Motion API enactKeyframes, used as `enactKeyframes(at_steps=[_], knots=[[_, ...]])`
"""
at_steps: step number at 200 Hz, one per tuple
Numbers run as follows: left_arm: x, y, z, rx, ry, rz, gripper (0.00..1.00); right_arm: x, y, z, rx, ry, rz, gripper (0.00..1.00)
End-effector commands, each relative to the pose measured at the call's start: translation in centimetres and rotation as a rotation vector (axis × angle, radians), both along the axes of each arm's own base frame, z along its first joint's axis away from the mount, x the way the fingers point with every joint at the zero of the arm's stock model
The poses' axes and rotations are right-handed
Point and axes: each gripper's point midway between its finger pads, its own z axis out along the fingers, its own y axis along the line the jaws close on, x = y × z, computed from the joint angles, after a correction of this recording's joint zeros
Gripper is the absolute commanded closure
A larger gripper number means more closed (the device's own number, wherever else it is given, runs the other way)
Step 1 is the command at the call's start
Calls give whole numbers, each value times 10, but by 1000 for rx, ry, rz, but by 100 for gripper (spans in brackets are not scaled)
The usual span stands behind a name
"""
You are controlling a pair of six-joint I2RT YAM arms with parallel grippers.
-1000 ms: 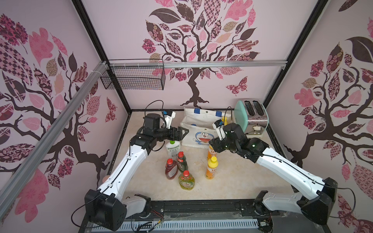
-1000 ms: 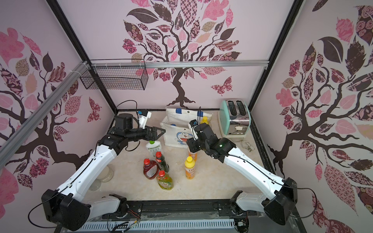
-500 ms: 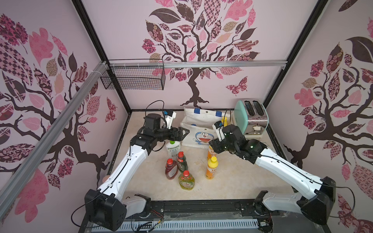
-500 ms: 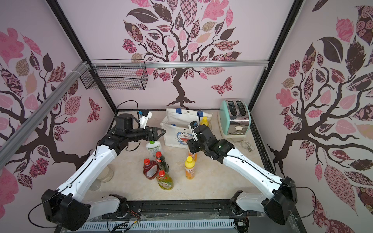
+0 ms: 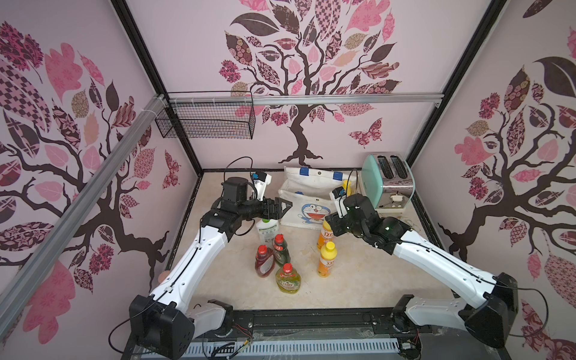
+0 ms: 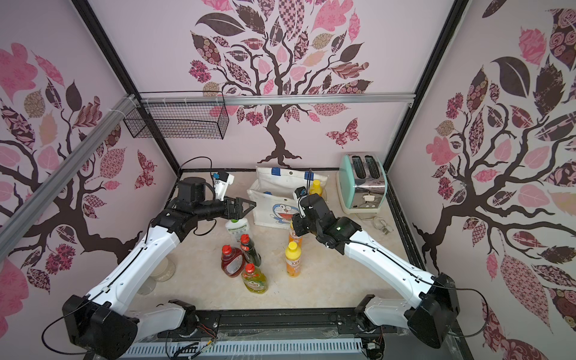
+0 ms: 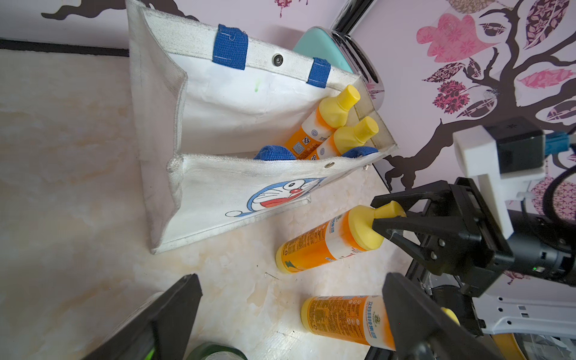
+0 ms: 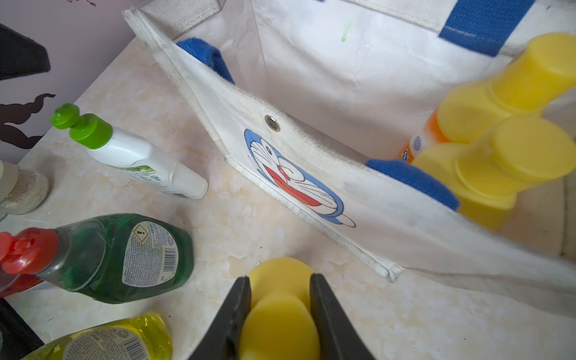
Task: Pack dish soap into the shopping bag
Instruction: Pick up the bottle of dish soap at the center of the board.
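1. The tabletop is a pale marble-pattern surface that carries every item below.
2. The left arm reaches from the near left corner toward the far centre. The right arm reaches in from the near right corner.
3. The shopping bag stands upright at the far centre with its mouth open and the cartoon face on its near side. The two bagged orange bottles lean in its right end, their yellow caps above the rim.
4. The toaster, mint green, stands just right of the bag in the far right corner.
5. Six bottles stand upright on the tabletop, all nearer than the bag:
   - The white bottle, with a green cap, is just beside the bag's near left corner.
   - The red bottle, dark green bottle and yellow-green bottle form a tight cluster left of centre. The dark green one is farthest and the yellow-green one is nearest.
   - The far orange bottle is just in front of the bag's near right corner.
   - The near orange bottle is just nearer than that one.
6. The left gripper has its jaws spread wide and holds nothing. It hovers above the white bottle, beside the bag's left end.
7. The right gripper has its jaws narrow, clamped on the yellow cap of the far orange bottle, with one finger on each side. In the left wrist view the bottle's base appears to rest on the tabletop.
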Motion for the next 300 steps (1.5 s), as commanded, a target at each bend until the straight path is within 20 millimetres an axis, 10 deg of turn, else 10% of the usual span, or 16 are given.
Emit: enactKeyframes(at_steps=[1,86,300], knots=[[-5,1,1,-5,-6,1,3,-6,5,-5,25,35,16,72],[-6,1,6,-7,-1,6,3,1,6,-5,-26,42,17,96],[-15,-9,35,-49,-9,-47,3,31,6,162,-43,-170,-20,100]])
